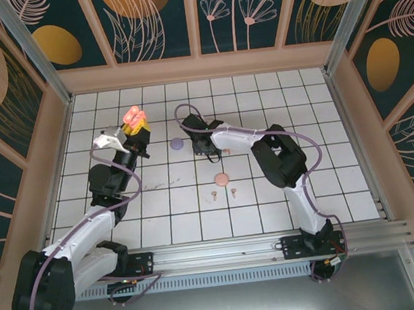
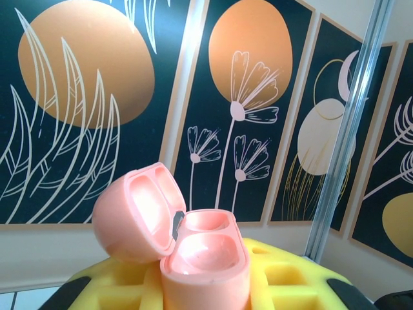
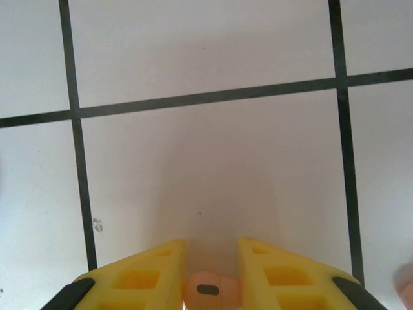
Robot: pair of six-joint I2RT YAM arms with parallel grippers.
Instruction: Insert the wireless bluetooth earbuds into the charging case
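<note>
A small coral-pink plastic earbud (image 3: 208, 290) is seen in the right wrist view, lodged between the two yellow moulded fingers (image 3: 139, 278) of the right gripper (image 3: 211, 250). Both inner faces appear to be touched by it, so the jaws are taken to be clamped on it. The earbud is set well back from the fingertips, at the bottom edge of that view, with a dark oval mark turned toward the camera. The white tiled table surface (image 3: 213, 161) with its black grid lines is seen beyond the tips.

In the top view the right gripper (image 1: 208, 147) is pointed down at the tiles near the middle of the table, just right of a lilac round closed case (image 1: 177, 144).

An open coral-pink plastic charging case (image 2: 203, 258) is gripped by the left gripper (image 1: 136, 126), whose yellow fingers (image 2: 284, 274) are closed against its sides. The lid is hinged back to the left, and two hollow wells in the base are turned toward the left wrist camera. In the top view this case is held at the far left of the table, well apart from the clamped earbud, with the lilac case lying between the two grippers.

Nearer the arm bases, a pale pink round closed case (image 1: 222, 178) lies on the tiles. Just beside it, a pale pink stemmed earbud (image 1: 214, 194) and a second pale pink earbud (image 1: 234, 190) are laid side by side, not touching, apart from both grippers.
</note>
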